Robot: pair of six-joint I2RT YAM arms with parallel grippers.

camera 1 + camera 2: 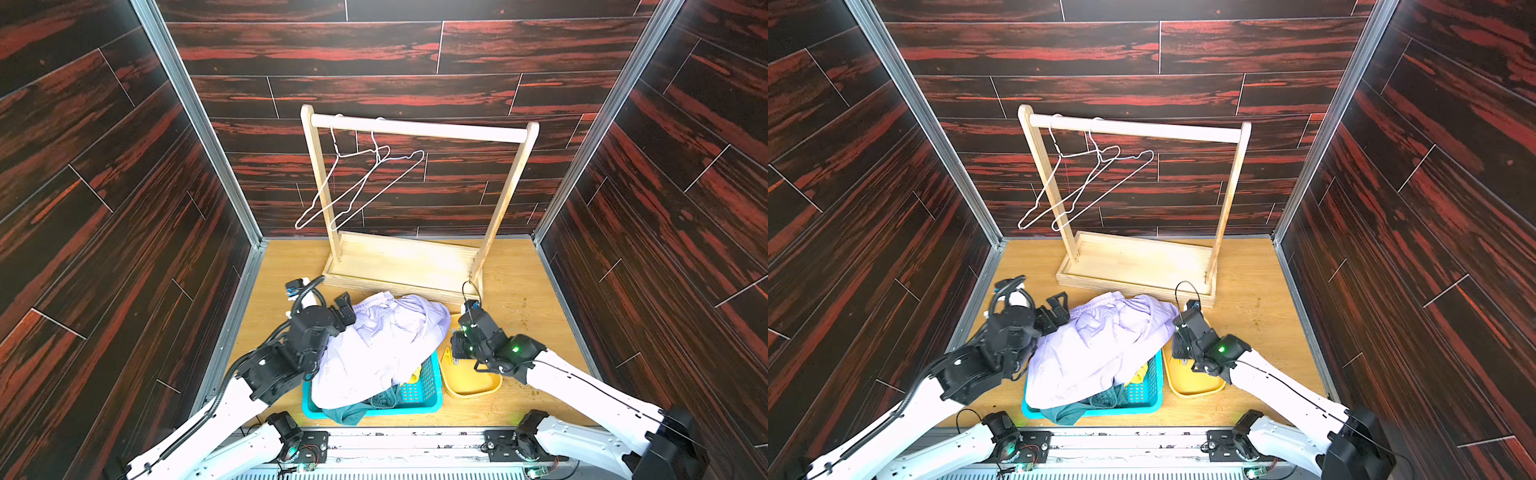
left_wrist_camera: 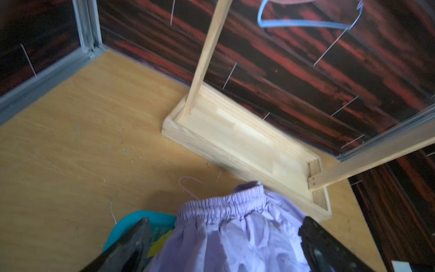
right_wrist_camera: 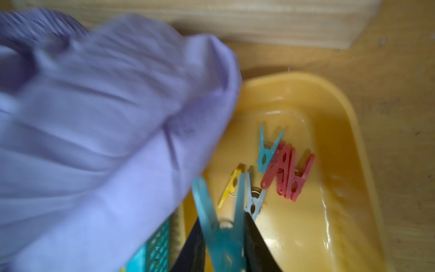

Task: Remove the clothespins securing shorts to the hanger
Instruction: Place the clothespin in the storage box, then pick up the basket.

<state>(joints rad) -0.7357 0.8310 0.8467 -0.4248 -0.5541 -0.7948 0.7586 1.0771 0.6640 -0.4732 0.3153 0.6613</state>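
Note:
Pale lavender shorts (image 1: pixel 382 345) (image 1: pixel 1100 345) lie heaped over a teal basket (image 1: pixel 432 399). My left gripper (image 2: pixel 224 220) (image 1: pixel 347 309) is open, its fingers on either side of the elastic waistband (image 2: pixel 223 202) without pinching it. A thin pink wire hook (image 2: pixel 188 183) shows beyond the waistband. My right gripper (image 3: pixel 222 219) (image 1: pixel 455 357) is shut on a light blue clothespin (image 3: pixel 221 223), held above a yellow tray (image 3: pixel 329 212) (image 1: pixel 473 388). In the tray lie several clothespins: blue (image 3: pixel 266 150), red (image 3: pixel 287 169), yellow (image 3: pixel 229 188), pale blue (image 3: pixel 254 200). Two bare wire hangers (image 1: pixel 361 187) hang on the rail.
The wooden rack (image 1: pixel 415 129) stands at the back on its tray-like base (image 1: pixel 403 262), right behind the shorts. Dark teal shorts (image 1: pixel 345 415) and yellow fabric (image 1: pixel 413 376) sit under the lavender pair in the basket. Dark wood-pattern walls close in three sides.

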